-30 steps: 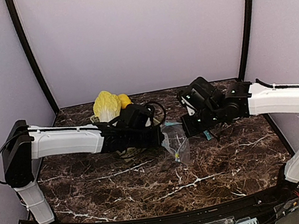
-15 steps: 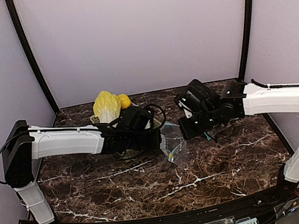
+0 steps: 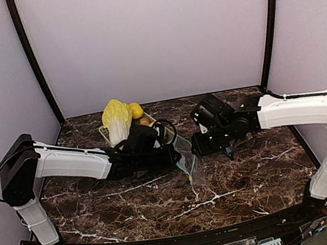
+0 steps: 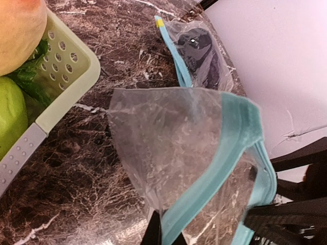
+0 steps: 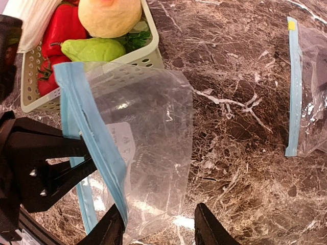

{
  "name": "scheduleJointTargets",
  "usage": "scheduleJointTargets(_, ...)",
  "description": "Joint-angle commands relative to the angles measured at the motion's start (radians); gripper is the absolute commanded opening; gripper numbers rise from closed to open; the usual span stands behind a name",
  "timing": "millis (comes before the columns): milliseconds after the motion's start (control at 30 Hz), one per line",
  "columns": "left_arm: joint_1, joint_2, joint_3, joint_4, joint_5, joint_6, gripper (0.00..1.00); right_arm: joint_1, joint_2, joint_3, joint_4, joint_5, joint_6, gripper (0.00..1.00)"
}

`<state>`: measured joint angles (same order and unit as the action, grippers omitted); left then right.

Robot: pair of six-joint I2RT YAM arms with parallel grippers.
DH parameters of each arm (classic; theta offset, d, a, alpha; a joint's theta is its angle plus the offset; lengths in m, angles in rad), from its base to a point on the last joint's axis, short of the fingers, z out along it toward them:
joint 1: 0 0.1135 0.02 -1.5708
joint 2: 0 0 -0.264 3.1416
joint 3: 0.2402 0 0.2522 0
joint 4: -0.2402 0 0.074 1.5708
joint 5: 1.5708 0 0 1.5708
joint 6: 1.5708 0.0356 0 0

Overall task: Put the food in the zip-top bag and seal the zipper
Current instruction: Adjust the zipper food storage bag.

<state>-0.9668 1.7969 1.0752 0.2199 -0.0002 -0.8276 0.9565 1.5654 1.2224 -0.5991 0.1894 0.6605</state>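
A clear zip-top bag point(image 3: 189, 165) with a teal zipper strip point(image 4: 225, 148) hangs over the marble between the two arms. My left gripper point(image 4: 164, 232) is shut on the bag's teal strip. My right gripper point(image 5: 158, 229) is open, and the bag's film point(image 5: 148, 143) hangs between its fingers point(image 5: 110, 229). The food sits in a pale green basket point(image 5: 148, 57): an orange-yellow peach point(image 5: 110, 15) and a green fruit point(image 5: 94, 49). In the left wrist view the peach point(image 4: 18, 25) and green fruit point(image 4: 10, 112) show at the left edge.
The basket point(image 3: 107, 134) also holds a pale cabbage point(image 3: 116, 119) and red peppers point(image 5: 61, 25). A second zip-top bag point(image 5: 306, 87) with a yellow tab lies flat on the table, with a dark piece point(image 4: 202, 51) inside it. The enclosure walls stand close behind.
My right gripper has opened and let go of the bag. Both arms have shifted only a little, and the bag now hangs lower from the left gripper alone.
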Motion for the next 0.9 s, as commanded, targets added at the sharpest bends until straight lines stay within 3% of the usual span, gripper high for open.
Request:
scheduleJointTargets(0,0.003,-0.09,-0.038,0.151,-0.029,-0.093,0.01,0.004,0.026,-0.016,-0.016,0.043,0.045,0.46)
scheduleJointTargets(467,-0.002,-0.125,-0.08,0.307,-0.143,-0.17,0.01,0.004,0.046,-0.011,0.014,0.012,0.113,0.55)
scheduleJointTargets(567,-0.003,-0.124,-0.069,0.295,-0.138,-0.157,0.01,0.005,0.019,-0.031,0.065,0.013,0.124,0.42)
scheduleJointTargets(733,-0.003,-0.14,-0.091,0.262,-0.122,-0.139,0.01,-0.004,-0.027,-0.041,0.082,0.041,0.093,0.01)
scheduleJointTargets(867,-0.001,-0.162,-0.11,0.165,-0.118,-0.089,0.01,-0.024,-0.075,-0.06,0.07,0.042,0.055,0.0)
